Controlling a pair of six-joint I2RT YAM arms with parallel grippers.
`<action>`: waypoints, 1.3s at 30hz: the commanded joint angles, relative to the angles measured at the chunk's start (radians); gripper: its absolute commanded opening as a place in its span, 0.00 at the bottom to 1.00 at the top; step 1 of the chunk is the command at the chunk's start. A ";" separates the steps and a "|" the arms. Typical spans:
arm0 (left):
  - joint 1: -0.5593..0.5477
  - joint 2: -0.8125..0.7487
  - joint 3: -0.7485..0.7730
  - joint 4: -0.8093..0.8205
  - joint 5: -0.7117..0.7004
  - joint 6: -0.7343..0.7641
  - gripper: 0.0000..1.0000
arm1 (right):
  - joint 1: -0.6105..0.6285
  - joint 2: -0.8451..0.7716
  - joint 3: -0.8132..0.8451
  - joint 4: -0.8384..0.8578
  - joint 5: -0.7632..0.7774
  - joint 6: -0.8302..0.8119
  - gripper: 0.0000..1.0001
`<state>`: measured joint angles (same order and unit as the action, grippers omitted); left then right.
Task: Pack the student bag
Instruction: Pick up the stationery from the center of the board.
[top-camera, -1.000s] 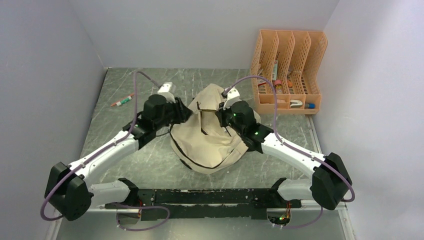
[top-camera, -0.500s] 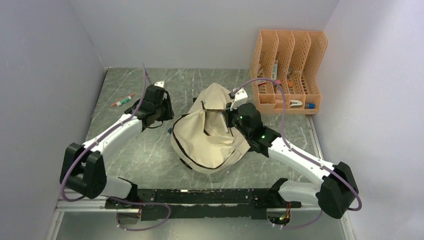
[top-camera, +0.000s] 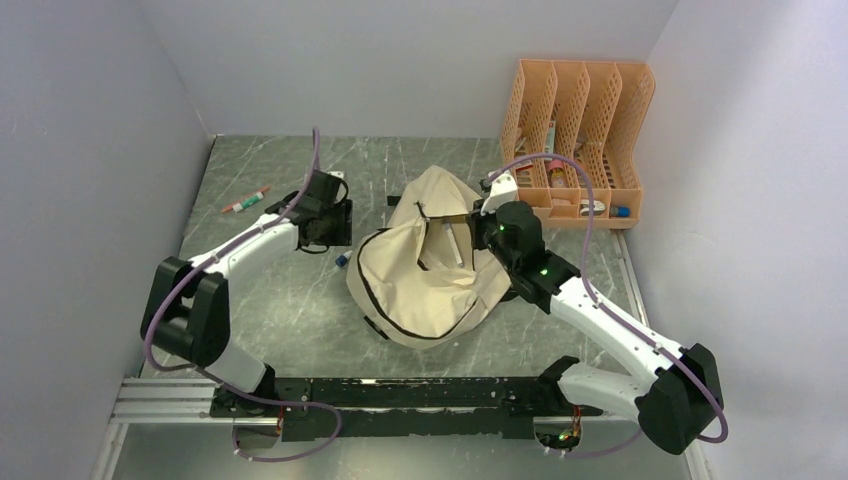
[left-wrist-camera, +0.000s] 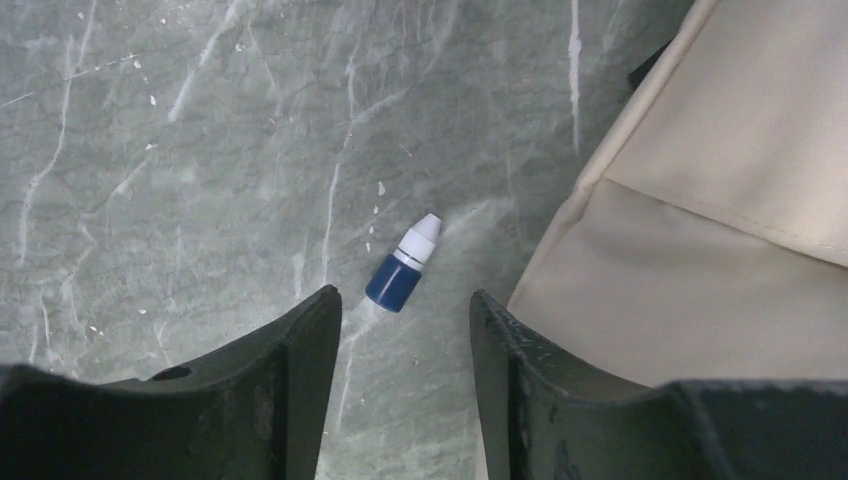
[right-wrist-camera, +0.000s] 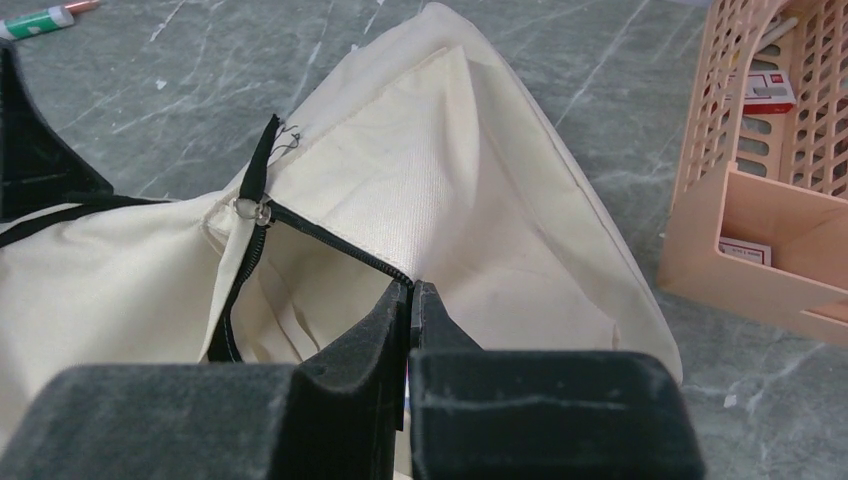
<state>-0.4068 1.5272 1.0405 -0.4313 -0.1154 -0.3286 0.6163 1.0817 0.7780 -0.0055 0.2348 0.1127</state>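
The beige student bag (top-camera: 425, 275) lies in the middle of the table, its black zipper open at the top. My right gripper (top-camera: 478, 228) is shut on the bag's zippered rim (right-wrist-camera: 400, 275) and holds that edge up. My left gripper (top-camera: 335, 222) is open, left of the bag, above a small blue bottle with a white cap (left-wrist-camera: 403, 265) that lies on the table just ahead of its fingertips (left-wrist-camera: 320, 305). The bottle also shows in the top view (top-camera: 342, 260). The bag's edge (left-wrist-camera: 700, 230) is right of the left gripper.
An orange perforated file organizer (top-camera: 578, 145) holding small items stands at the back right, also seen in the right wrist view (right-wrist-camera: 770, 160). A green and red marker (top-camera: 245, 200) lies at the back left. Grey walls close in on three sides.
My left arm has swung away from the bag to the left, uncovering the blue bottle. My right gripper has moved right and back, pulling the bag's rim with it.
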 joint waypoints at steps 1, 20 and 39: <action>0.006 0.068 0.066 -0.054 0.000 0.061 0.57 | -0.025 -0.020 0.035 0.013 0.018 -0.012 0.00; 0.006 0.303 0.204 -0.120 0.022 0.130 0.57 | -0.043 -0.020 0.028 0.009 -0.019 0.008 0.00; 0.003 0.344 0.140 -0.142 0.009 0.063 0.48 | -0.044 -0.006 0.025 0.009 -0.049 0.022 0.00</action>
<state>-0.4068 1.8519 1.1809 -0.5514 -0.1051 -0.2504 0.5892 1.0798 0.7788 -0.0212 0.1703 0.1284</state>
